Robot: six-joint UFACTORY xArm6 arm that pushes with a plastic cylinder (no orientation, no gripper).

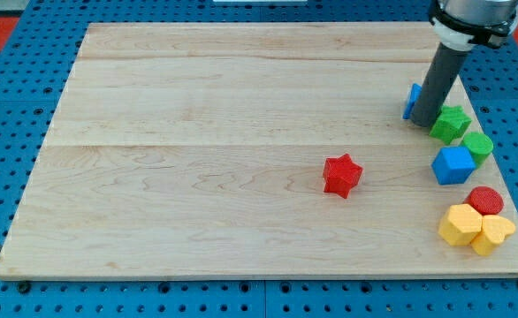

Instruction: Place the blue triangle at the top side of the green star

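Note:
The blue triangle (412, 99) lies near the view's right edge, mostly hidden behind my rod. The green star (451, 124) sits just to its lower right, touching or nearly touching it. My tip (424, 122) rests on the board right in front of the blue triangle and against the left side of the green star.
A green round block (478, 146) and a blue cube (453, 165) sit below the star. A red round block (485, 200) and two yellow blocks (460, 224), (493, 234) cluster at the lower right corner. A red star (341, 174) lies mid-board. The wooden board (197, 159) ends close on the right.

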